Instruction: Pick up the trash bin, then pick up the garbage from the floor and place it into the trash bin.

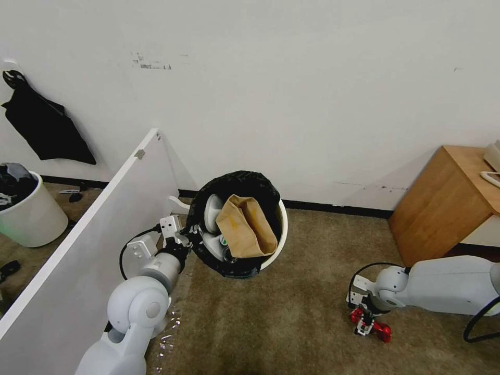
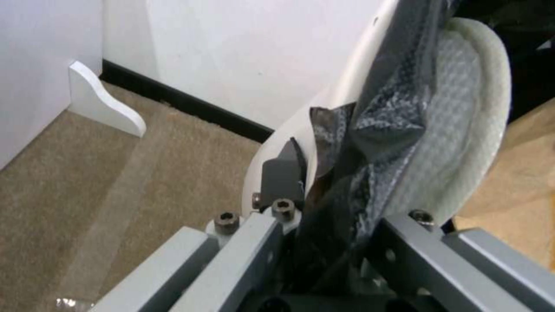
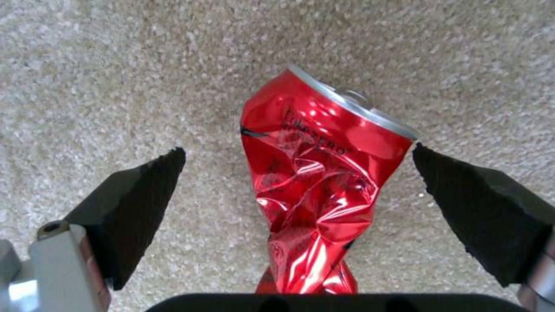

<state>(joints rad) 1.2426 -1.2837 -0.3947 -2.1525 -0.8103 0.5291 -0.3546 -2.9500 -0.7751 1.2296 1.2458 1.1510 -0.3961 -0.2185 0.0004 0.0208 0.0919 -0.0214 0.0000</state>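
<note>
Left gripper (image 1: 183,235) clamped on the near-left rim of the trash bin (image 1: 278,237), one finger outside the white wall, the other inside over the folded black bag (image 2: 370,130); pinching wall and liner together probably keeps the bag from slipping while the bin hangs tilted toward the robot, mouth open and facing the work. Whether the bin's base touches the carpet (image 1: 291,312) is hard to judge from the head view. Inside the bin: tan paper bag (image 1: 246,225) on top, white slippers (image 1: 211,211) pressed against the left inner wall. One slipper sole (image 2: 462,121) sits just beside the gripped rim. Right gripper (image 1: 369,322) is down at floor level, well apart from the bin and to its right, fingers spread wide on either side of a crushed red can (image 3: 318,173) lying on the carpet. Pads (image 3: 138,203) flank the can but do not touch it yet. Straddling it crosswise looks set for a squeeze across the crumpled middle.
</note>
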